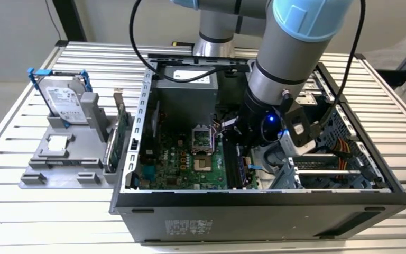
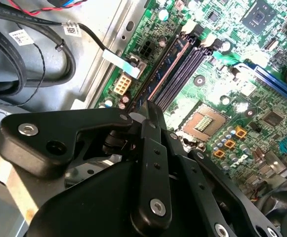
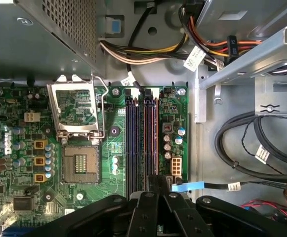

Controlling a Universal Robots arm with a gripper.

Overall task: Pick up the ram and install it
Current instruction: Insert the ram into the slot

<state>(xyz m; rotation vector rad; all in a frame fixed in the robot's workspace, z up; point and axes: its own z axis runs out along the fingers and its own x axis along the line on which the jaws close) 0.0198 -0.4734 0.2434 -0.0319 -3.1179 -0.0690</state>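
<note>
Gripper [image 3: 153, 185] is down inside the open computer case [image 1: 259, 206], over the near end of the memory slots [image 3: 142, 138] on the motherboard [image 1: 185, 164]; in both wrist views its black fingers [image 2: 150, 118] are drawn narrow, with their tips pressed close together at the end of one slot. Whether they still pinch anything I cannot tell. The ram [image 3: 150, 136] appears as a dark stick standing upright in one of the parallel slots, running from the white latches at the far end of the slots toward the fingertips; in the second wrist view the same stick [image 2: 165, 64] sits in the slot nearest the case wall. Just beside the slots lies the bare processor socket [image 3: 79, 165] with its metal frame [image 3: 76, 106] swung open. Bundled cables [image 3: 148, 52] run past the far end of the slots. At the exterior view's left, on the slatted worktop [image 1: 19, 211], a grey stand [image 1: 65, 159] carries a hard drive [image 1: 65, 103] in a blue frame and a green expansion card [image 1: 120, 140], well apart from the arm [image 1: 287, 53].
</note>
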